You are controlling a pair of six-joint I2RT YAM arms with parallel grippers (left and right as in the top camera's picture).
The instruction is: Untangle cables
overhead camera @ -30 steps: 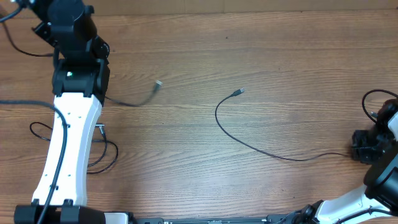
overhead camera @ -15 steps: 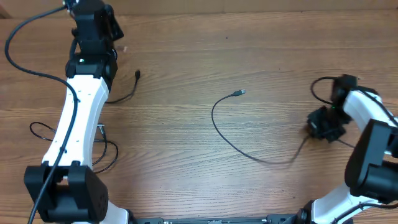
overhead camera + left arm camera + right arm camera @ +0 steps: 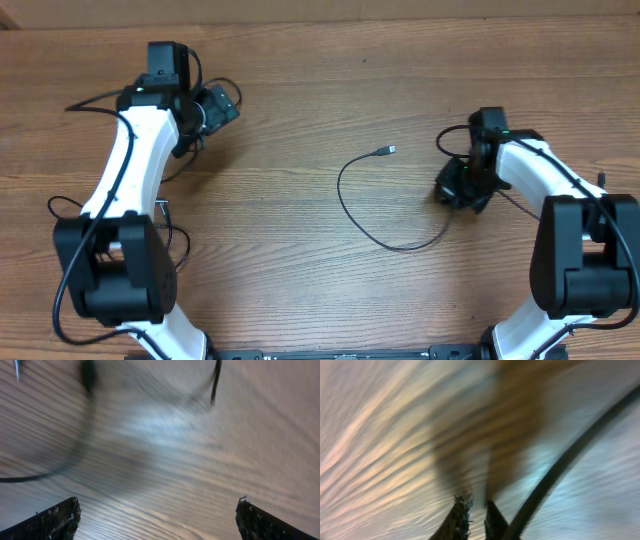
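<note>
We see the left gripper [image 3: 218, 108] at the far left of the wooden table [image 3: 300, 80]. In its wrist view its fingers [image 3: 55, 520] are spread wide with nothing between them. A blurred cable [image 3: 87, 377] lies on the wood ahead of them (too smeared for us to tell which end is which). The middle cable [image 3: 339, 192] lies at the table's centre. It runs from its small plug round in an open curve to the right gripper [image 3: 460, 188]. There the fingers [image 3: 460, 515] are pressed almost together, and that cable runs in against their base, pinched there as far as we can judge. Another cable [image 3: 52, 207] loops near the left arm's base, well apart from the middle one.
</note>
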